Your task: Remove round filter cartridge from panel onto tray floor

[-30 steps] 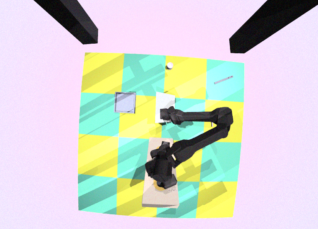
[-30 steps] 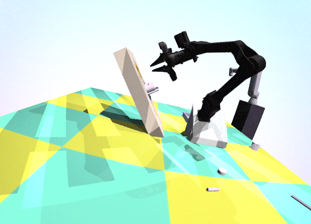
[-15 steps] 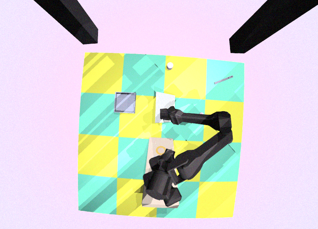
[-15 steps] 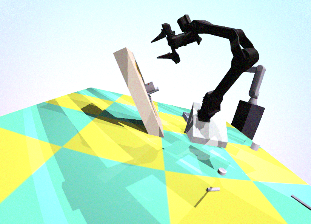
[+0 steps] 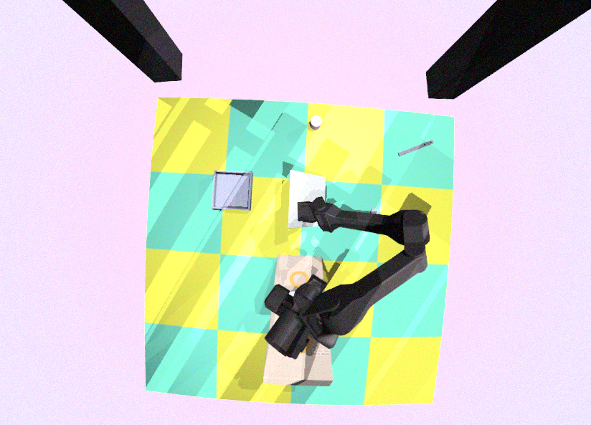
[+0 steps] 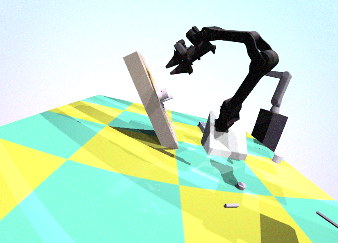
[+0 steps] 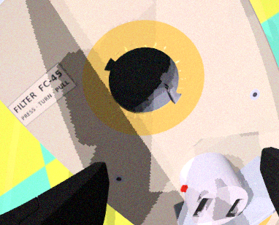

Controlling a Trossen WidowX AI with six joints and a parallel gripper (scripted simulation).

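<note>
The filter cartridge (image 6: 163, 94) (image 7: 209, 175), pale with a red mark and two dark slots on its end, is out of its round opening (image 7: 136, 73). It rests on a small grey ledge (image 6: 168, 98) (image 7: 255, 182) that juts from the leaning beige panel (image 5: 284, 370) (image 6: 148, 107) (image 7: 223, 73). An orange ring (image 7: 193, 73) surrounds the empty opening. My gripper (image 6: 168, 70) (image 7: 186, 167) is open and empty, above and in front of the cartridge, apart from it. A square grey tray (image 5: 214, 190) (image 6: 201, 126) lies on the table, away from the panel.
A white wedge block (image 5: 305, 182) (image 6: 229, 146) stands by the arm's base. A white cylinder (image 5: 315, 121) (image 6: 277, 158), a small disc (image 6: 240, 185), a short rod (image 6: 231, 205) and a grey bar (image 5: 415, 147) lie about. A second ring (image 5: 292, 278) marks the panel's lower part.
</note>
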